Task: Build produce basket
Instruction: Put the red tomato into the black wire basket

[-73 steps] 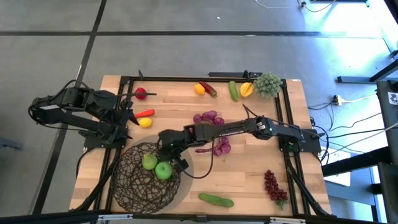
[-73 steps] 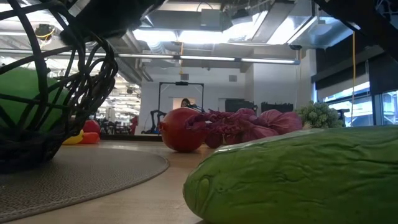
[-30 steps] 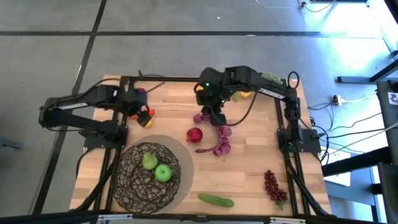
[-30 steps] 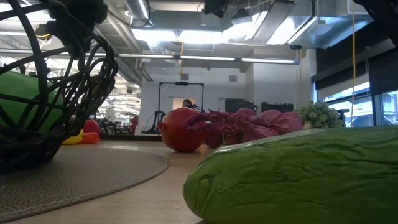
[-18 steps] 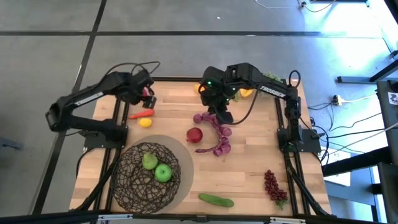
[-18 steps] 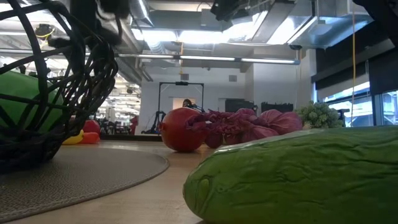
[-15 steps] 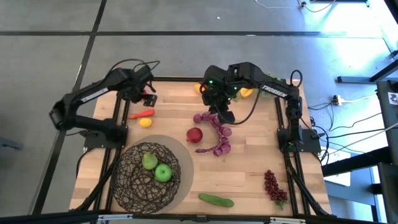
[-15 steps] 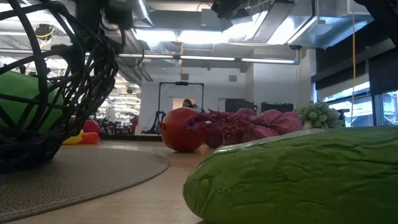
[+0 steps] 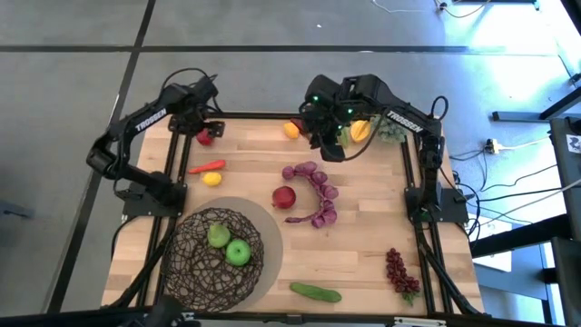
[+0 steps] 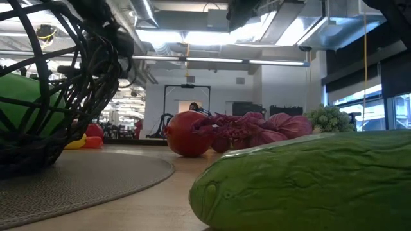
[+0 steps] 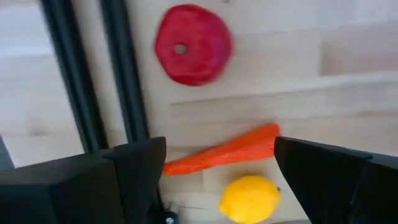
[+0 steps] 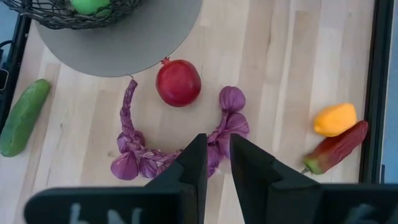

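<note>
Left wrist view alone shows the left tool spread apart; right tool nearly together.

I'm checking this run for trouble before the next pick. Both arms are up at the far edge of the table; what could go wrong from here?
The left end effector is open above a red fruit sitting right beside the table's black frame rail; a finger might strike the rail on descent.

The right end effector is nearly shut, so it likely must open before grasping anything.

The purple braided bunch curls around the red pomegranate; lifting either might drag the other.
</note>
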### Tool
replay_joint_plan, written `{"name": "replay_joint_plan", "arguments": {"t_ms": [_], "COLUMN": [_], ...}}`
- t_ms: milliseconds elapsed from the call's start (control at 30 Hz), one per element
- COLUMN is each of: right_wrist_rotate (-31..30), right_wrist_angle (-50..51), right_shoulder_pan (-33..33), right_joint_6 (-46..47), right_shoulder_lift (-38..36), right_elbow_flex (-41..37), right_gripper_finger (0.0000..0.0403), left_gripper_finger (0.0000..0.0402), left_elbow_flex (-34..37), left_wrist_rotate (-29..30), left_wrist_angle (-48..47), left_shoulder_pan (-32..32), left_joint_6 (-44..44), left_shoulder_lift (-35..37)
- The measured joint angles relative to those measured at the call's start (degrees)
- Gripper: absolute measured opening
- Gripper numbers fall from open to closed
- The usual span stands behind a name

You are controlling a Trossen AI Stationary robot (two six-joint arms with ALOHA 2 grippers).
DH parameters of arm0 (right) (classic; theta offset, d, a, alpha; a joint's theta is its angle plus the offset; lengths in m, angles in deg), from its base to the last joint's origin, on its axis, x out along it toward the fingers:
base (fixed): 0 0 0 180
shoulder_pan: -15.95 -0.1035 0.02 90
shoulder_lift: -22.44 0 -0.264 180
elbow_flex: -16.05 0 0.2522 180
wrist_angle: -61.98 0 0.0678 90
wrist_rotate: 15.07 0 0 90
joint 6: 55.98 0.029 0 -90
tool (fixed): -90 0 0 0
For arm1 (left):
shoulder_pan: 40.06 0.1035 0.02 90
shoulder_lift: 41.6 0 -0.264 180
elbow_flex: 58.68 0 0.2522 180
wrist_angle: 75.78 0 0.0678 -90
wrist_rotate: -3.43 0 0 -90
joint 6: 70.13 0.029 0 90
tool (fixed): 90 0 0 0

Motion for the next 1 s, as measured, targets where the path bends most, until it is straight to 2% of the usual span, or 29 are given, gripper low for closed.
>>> {"name": "replay_joint_plan", "arguments": {"t_ms": [233, 567, 1000], "right_wrist_rotate": [0.1, 0.2, 0.2], "right_wrist_angle": [-1.0, -1.2, -1.8], "right_shoulder_pan": [0.8, 0.8, 0.8], "right_joint_6": [-0.1, -0.1, -0.1], "right_shoulder_lift": [0.0, 0.0, 0.0], "right_elbow_flex": [0.0, 0.0, 0.0], "right_gripper_finger": [0.0064, 0.0064, 0.0064], "left_gripper_finger": [0.0291, 0.0291, 0.0291], "left_elbow_flex": [0.0, 0.0, 0.0], "left_wrist_rotate": [-3.9, -2.5, 0.0], "left_wrist_angle": [4.0, 6.2, 9.0], "left_shoulder_pan": [2.9, 4.6, 4.5], "left_joint_6": [-0.5, -3.2, -3.6], "left_shoulder_lift": [-1.8, -8.5, -11.0]}}
